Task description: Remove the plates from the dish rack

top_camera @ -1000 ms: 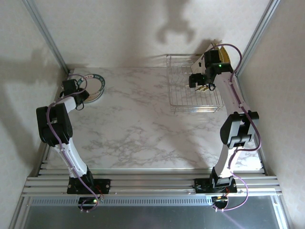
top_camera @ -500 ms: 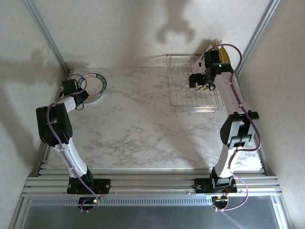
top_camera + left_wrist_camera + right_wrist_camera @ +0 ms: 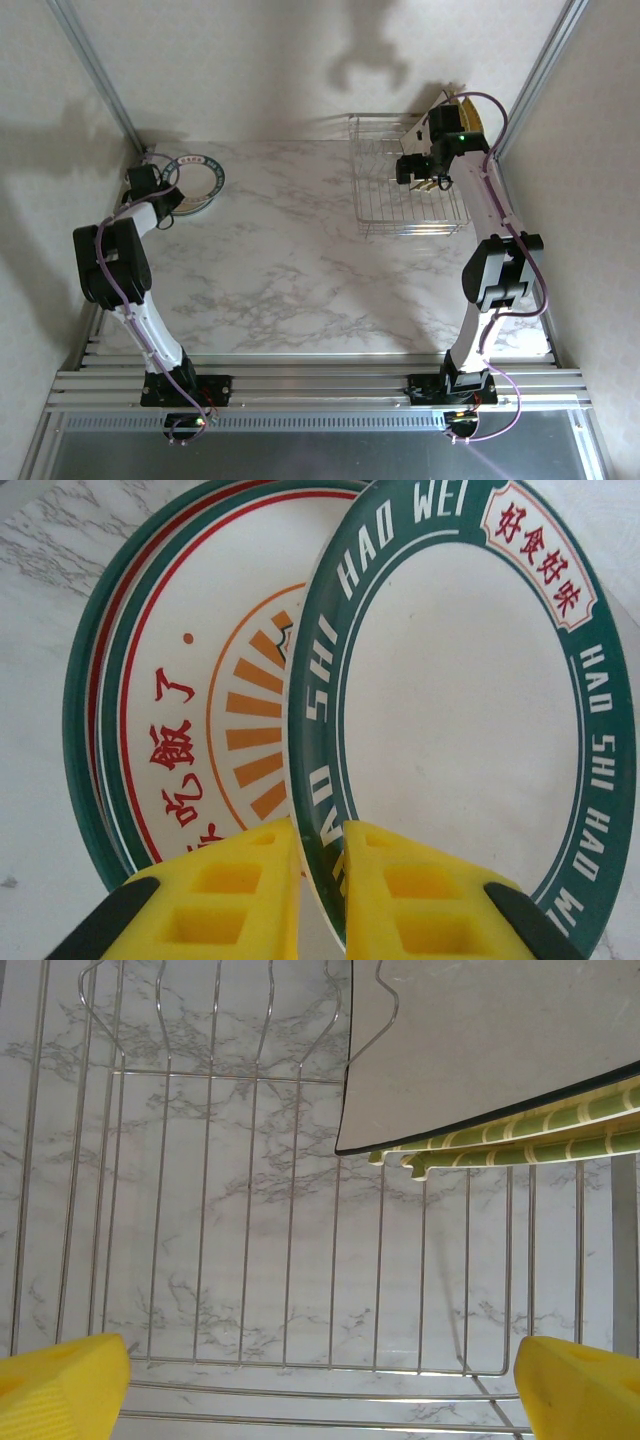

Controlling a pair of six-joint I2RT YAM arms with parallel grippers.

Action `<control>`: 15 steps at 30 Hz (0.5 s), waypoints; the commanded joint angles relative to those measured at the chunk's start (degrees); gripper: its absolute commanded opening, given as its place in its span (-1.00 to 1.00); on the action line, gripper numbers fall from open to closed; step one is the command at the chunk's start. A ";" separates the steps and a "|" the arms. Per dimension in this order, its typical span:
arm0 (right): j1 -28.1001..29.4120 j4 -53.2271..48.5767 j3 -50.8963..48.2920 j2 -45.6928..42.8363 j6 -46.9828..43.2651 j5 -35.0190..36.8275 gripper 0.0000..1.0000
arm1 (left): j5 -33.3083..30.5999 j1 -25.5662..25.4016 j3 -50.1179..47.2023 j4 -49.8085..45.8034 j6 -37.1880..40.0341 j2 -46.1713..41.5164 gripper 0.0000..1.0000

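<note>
Nearest, along the table's front edge: aluminium rails (image 3: 320, 378) with both arm bases bolted side by side. Beyond them: grey-veined marble table (image 3: 290, 270), one arm reaching toward each far corner.

Far left, close by the wall: left gripper (image 3: 320, 832), yellow fingers (image 3: 240, 900) pressed together on the near rim of a green-rimmed plate (image 3: 460, 730). Pinches that rim edge-on, one finger on either side. Shows "HAO SHI" in white letters round the green band and a red-and-white label at the top. Overlaps a red-ringed plate (image 3: 190, 720) just behind and to the left, white with an orange sunburst and red characters. Cannot tell whether the pinched plate touches the one behind it.

Far right: right gripper (image 3: 320, 1385) spread wide, one yellow fingertip in each lower corner of the wrist view, holding nothing. Hangs above the dish rack (image 3: 300, 1366), thin silver wires with the marble showing through. Sits at the table's far right, well apart from the round plates.

Farthest, in the rack's far right corner: grey-white square plate (image 3: 480, 1050) with a dark edge, lying over striped plates (image 3: 540, 1130) in yellow-green with pale lines, at least two edges showing. Rest in the rack past the open fingers, untouched by them.
</note>
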 commanded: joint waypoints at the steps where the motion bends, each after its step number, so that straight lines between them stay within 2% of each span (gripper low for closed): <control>1: 0.40 0.64 -0.42 -1.76 -0.50 -0.55 0.98 | -0.97 0.76 0.30 -0.37 -0.61 -2.79 -0.65; 15: 0.79 0.31 -0.03 -1.50 -0.41 -0.67 0.98 | -0.91 3.42 -2.97 0.33 0.03 -4.81 -0.63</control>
